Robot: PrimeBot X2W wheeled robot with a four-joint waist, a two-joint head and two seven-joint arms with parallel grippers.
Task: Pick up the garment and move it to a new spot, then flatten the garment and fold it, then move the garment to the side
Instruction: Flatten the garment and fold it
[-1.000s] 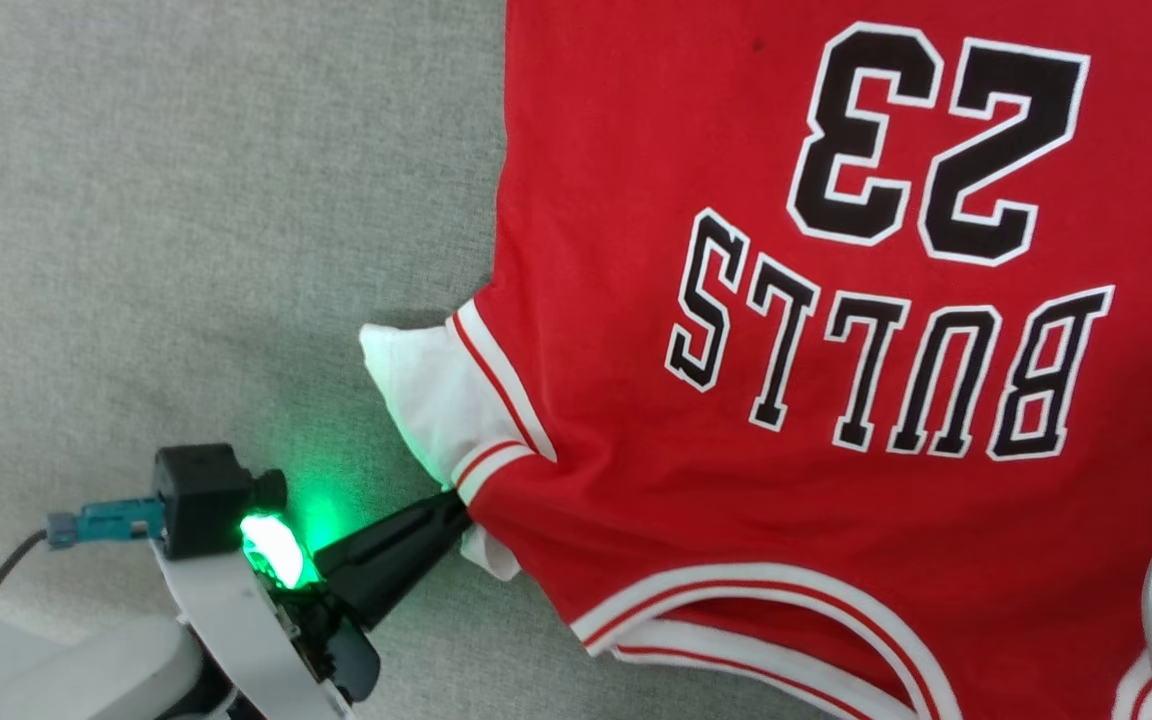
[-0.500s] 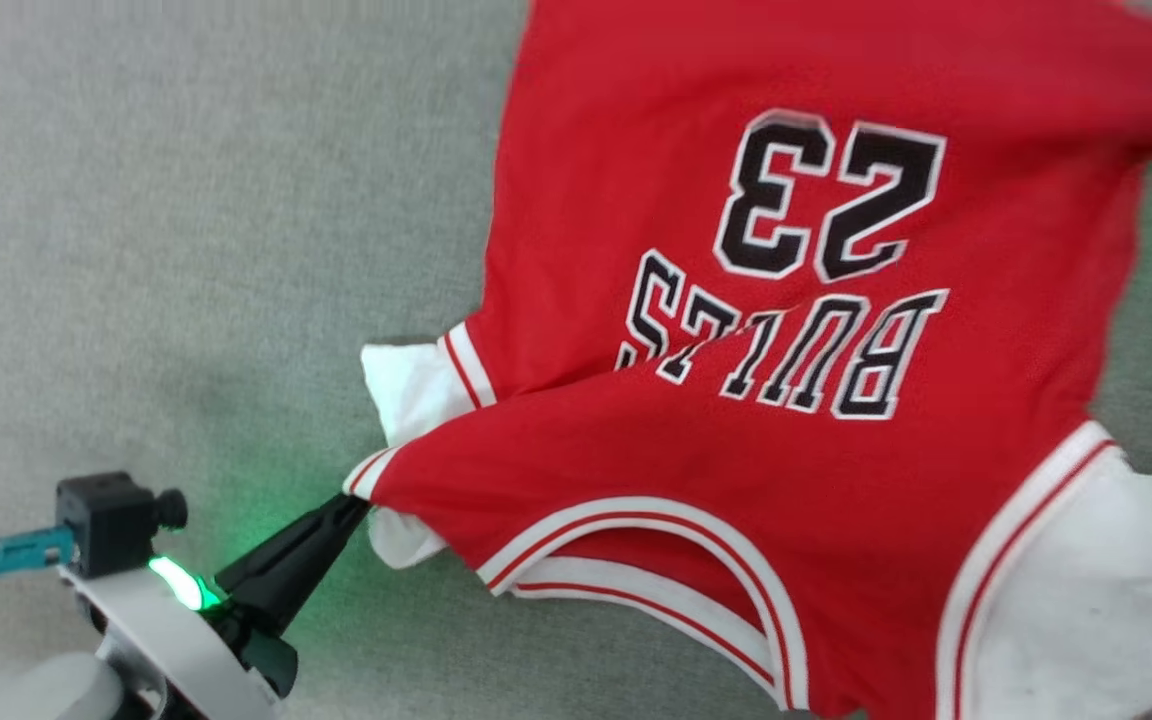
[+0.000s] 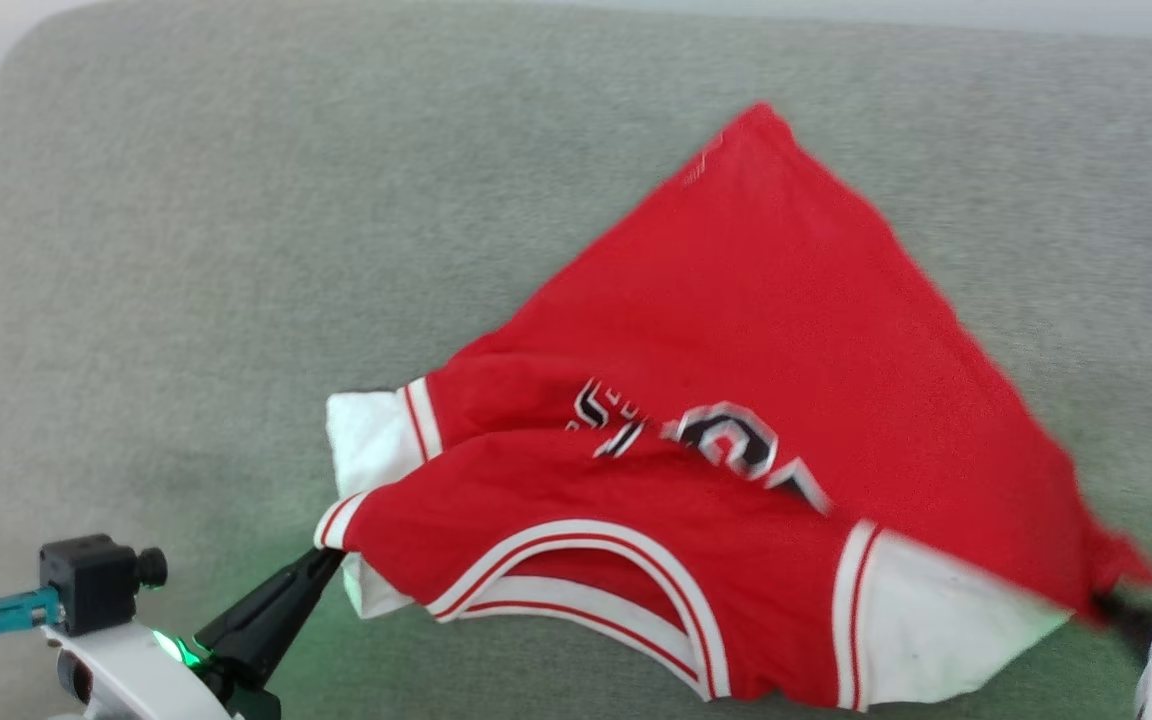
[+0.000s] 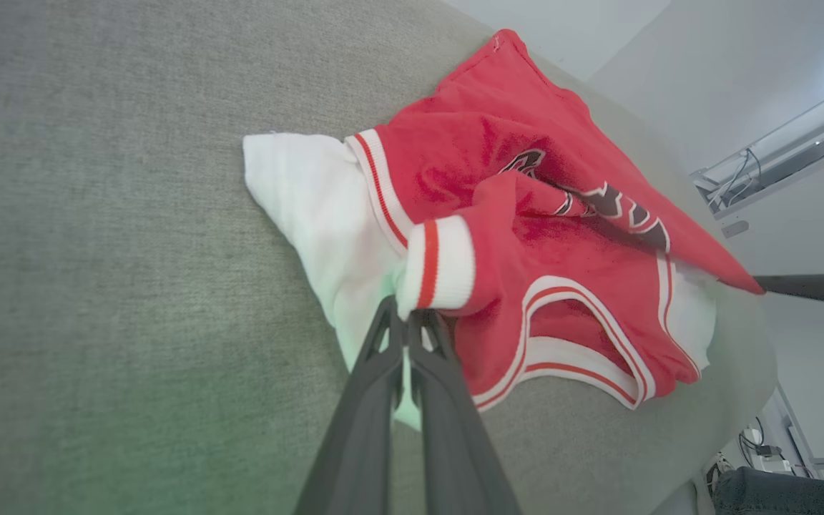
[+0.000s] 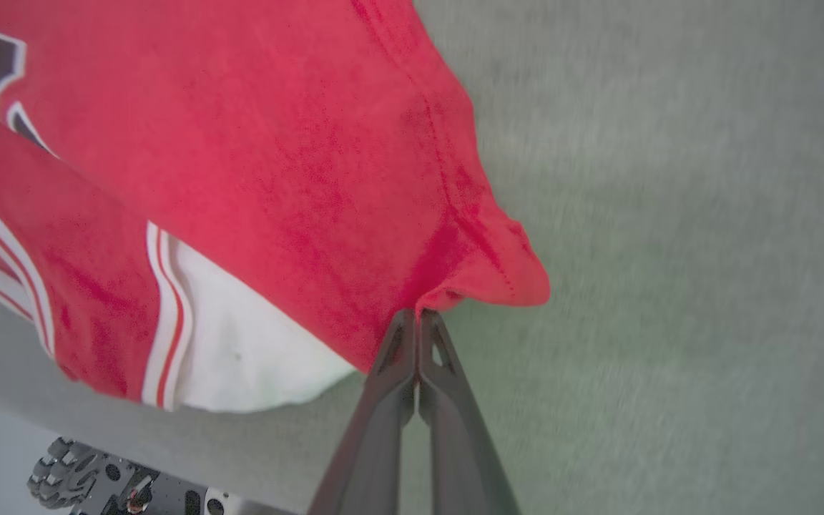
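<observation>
From the head view, the garment (image 3: 736, 330) lies rumpled on the grey fabric surface (image 3: 186, 250), spreading from the middle out toward 4 o'clock, its lettering creased. At 7 o'clock the left pincer (image 3: 328, 560) meets the striped cuff (image 3: 338, 518). At 4 o'clock the right pincer (image 3: 1101, 605) meets a red corner, blurred there.

In the left wrist view, the left pincer's fingers sit together, clamped on that cuff, with the white sleeve (image 4: 305, 193) off at 10 o'clock.

In the right wrist view, the right pincer's fingers are pressed together, clamped on the red hem corner (image 5: 498, 279), and white cloth shows at 8 o'clock.
</observation>
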